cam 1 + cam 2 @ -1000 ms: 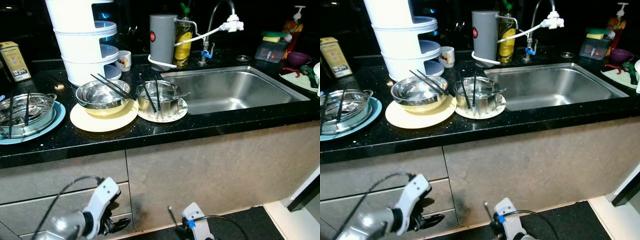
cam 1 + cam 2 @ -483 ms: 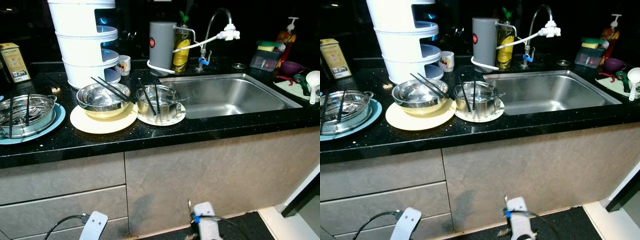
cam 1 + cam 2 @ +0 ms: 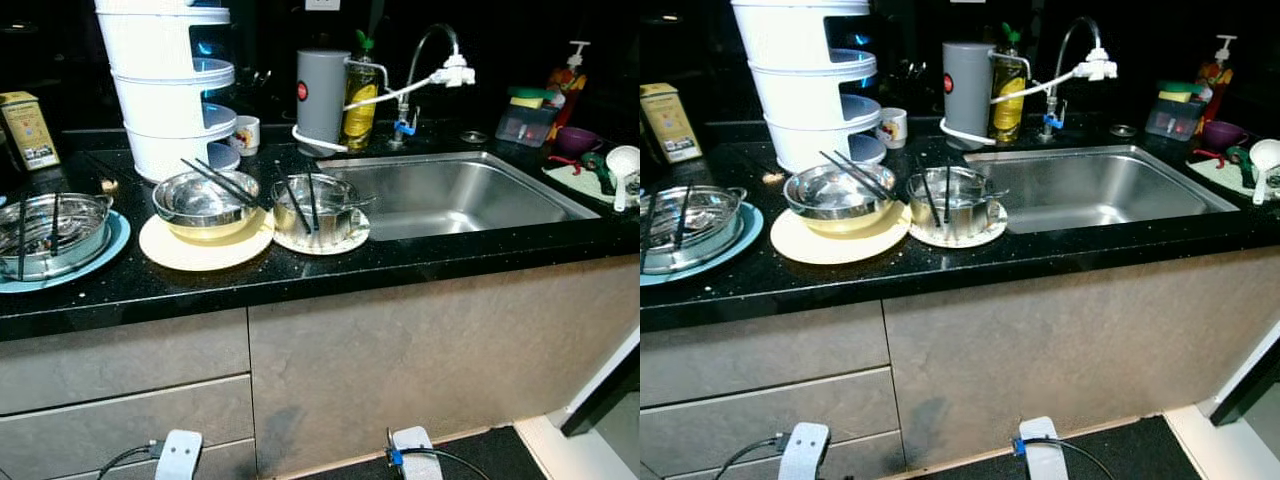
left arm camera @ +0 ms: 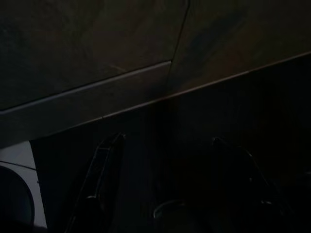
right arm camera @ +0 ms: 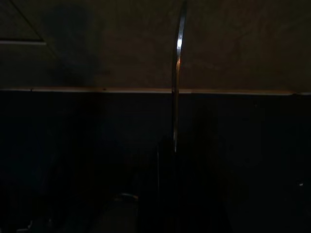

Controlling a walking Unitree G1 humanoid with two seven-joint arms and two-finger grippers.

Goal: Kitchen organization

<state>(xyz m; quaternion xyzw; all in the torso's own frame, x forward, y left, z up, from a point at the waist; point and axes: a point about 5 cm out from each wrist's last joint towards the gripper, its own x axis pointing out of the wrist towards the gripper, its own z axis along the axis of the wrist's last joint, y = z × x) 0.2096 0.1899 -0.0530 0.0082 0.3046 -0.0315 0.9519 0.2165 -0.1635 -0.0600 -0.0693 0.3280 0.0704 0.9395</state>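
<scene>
Dishes crowd the black table [image 3: 330, 275] from the head views: a steel bowl with chopsticks [image 3: 205, 193] on a yellow plate [image 3: 205, 245], a second steel bowl [image 3: 315, 205] on a white plate beside the sink [image 3: 460, 190], and a steel pot [image 3: 50, 228] on a blue plate at the left. Both arms hang low before the cabinets, but the right one holds a thin metal utensil, so I judge a step begun; next comes raising an arm toward the bowls.

Left wrist view (very dark): left pincer [image 4: 170, 194] fingers stand apart, empty.

Right wrist view: right pincer holds a thin metal utensil, a shiny strip [image 5: 178, 73] standing ahead.
</scene>
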